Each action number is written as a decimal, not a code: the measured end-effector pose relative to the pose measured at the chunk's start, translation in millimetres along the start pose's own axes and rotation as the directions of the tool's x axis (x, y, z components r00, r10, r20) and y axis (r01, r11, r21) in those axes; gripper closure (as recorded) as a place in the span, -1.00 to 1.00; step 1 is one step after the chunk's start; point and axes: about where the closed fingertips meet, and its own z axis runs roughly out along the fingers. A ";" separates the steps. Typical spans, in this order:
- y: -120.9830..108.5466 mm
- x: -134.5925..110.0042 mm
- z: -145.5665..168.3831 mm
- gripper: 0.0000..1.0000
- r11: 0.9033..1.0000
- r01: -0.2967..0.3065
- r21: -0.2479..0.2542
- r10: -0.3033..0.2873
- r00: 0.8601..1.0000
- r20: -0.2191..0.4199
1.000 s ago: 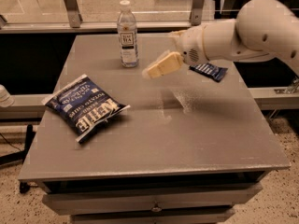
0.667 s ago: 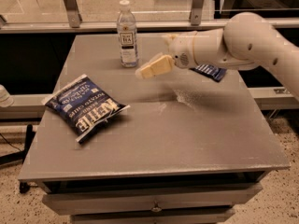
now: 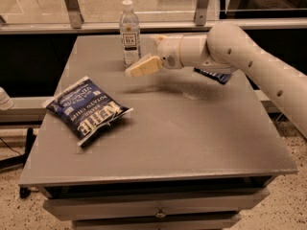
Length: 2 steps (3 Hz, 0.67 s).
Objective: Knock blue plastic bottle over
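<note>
The blue plastic bottle (image 3: 129, 32) stands upright at the back of the grey table (image 3: 192, 143), left of centre. It is clear with a white cap and a white label. My gripper (image 3: 139, 68) hangs above the table just in front of the bottle and slightly to its right, close to its base. The white arm (image 3: 240, 56) reaches in from the right.
A dark blue chips bag (image 3: 86, 110) lies flat on the left part of the table. A small dark blue snack wrapper (image 3: 215, 75) lies at the back right, partly hidden by the arm. A metal rail and glass run behind the table.
The gripper has moved left across the table, from right of the bottle to just in front of its base. The bottle and the chips bag have not moved.
</note>
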 end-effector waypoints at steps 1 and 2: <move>-15.9 -8.4 24.7 -1.00 0.999 0.042 0.003 -0.042 0.998 0.046; -25.5 -19.5 42.4 -0.66 0.998 0.057 0.009 -0.058 0.994 0.095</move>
